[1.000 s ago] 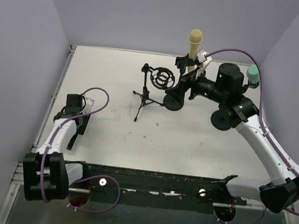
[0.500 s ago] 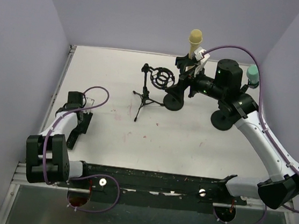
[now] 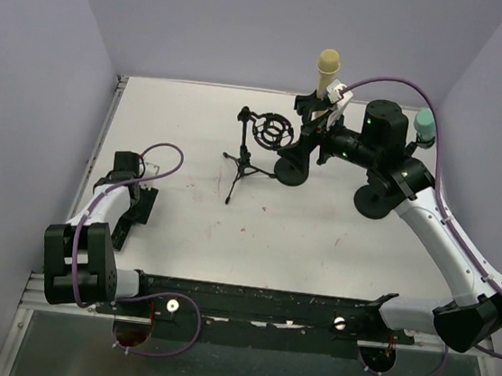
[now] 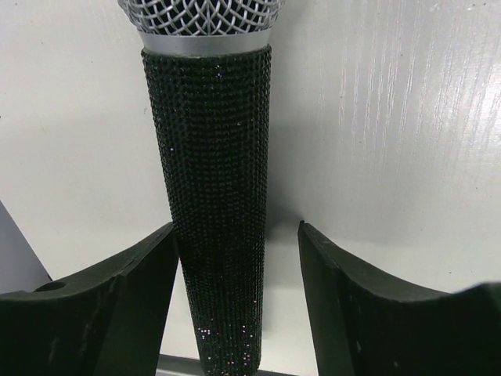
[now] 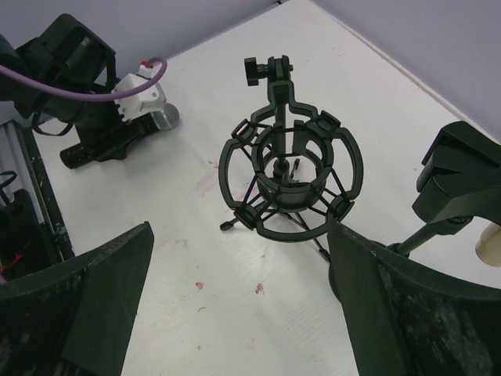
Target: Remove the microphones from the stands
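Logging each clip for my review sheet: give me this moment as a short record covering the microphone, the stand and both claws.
black microphone: lying on the table, between the fingers of the left claw
shock-mount stand: upright on its tripod, ring empty
left claw: open, gap visible on one side of the microphone
right claw: open wide, empty, facing the shock-mount stand
others: yellow microphone and green microphone, each upright on its own stand

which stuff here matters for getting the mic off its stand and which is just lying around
Job: black microphone between the left gripper's fingers, empty shock-mount stand in front of the open right gripper.
Lying about: yellow microphone, teal microphone.
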### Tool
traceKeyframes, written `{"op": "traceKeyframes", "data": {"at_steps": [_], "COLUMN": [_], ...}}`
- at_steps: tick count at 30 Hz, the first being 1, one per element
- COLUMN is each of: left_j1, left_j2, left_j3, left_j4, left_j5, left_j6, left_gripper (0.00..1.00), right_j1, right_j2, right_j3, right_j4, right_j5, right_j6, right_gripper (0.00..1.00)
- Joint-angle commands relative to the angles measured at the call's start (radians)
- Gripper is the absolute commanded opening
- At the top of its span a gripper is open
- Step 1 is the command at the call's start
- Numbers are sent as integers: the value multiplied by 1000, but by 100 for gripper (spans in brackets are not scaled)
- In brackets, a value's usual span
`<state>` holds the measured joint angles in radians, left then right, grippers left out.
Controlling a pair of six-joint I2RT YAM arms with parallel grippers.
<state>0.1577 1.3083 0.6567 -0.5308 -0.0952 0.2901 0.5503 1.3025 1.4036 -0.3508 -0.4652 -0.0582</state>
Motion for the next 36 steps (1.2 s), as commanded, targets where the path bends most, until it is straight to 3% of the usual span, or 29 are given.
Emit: {"op": "traceKeyframes", "data": {"at_steps": [1,14,21,24,27,30,36], "left_j1": [3,3,-29,-53,-78,-133,-300], "left_j2": [-1,-56,-118,-170,-237,-280,-124], "left_j3": [38,141,250,332,392,408,567], "left_j4": [-46,-165,-256,-264,-183,12,167], "left_j5": [28,94,274,488,755,912,924], "left_j6": [-11,1,58,95,126,84,40], "left_gripper": [70,82,85,83,80,82,81], "right_j1": [-1,-1,-1,-1,-1,-3,-1], "right_j2": [-26,-25,0,7,18,33,61], "right_j3": [-14,-25,46,69,90,135,238], "right_j4": [-10,-4,-76,-93,-94,-106,-188], "right_j5": [-15,-35,-36,-35,-46,-62,-35], "right_j6": [-15,-12,-68,-78,-88,-121,-149], "right_gripper": [100,100,100,99,97,97,97]}}
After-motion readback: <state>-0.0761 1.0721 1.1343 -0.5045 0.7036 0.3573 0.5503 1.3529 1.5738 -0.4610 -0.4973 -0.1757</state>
